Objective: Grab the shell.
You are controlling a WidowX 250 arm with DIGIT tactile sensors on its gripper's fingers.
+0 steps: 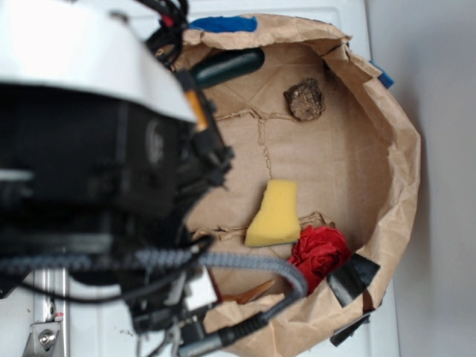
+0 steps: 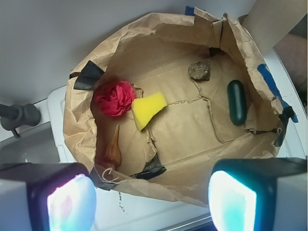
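Paper bag (image 2: 120,43), brown and rolled down into a shallow tub, sits on a white bench (image 2: 144,211) and holds everything. In the wrist view the shell (image 2: 113,147) lies on the bag's floor near the lower left wall, its point aimed up toward a red fabric ball (image 2: 114,98). A yellow sponge (image 2: 147,109) touches the ball on its right. A brown rock (image 2: 199,70) rests near the far wall, well apart from the sponge, and a dark green oblong piece (image 2: 237,102) lies near the right wall. Black tape (image 2: 86,76) patches the rim by the ball, and blue tape (image 2: 269,79) marks the right rim. The hand (image 2: 151,195) hangs above the bag's near edge, its two fingers (image 2: 62,202) wide apart and holding nothing. In the exterior view the arm's black body (image 1: 89,178) hides most of the bag's left side, and only a sliver of the shell shows beside the cable (image 1: 245,260).
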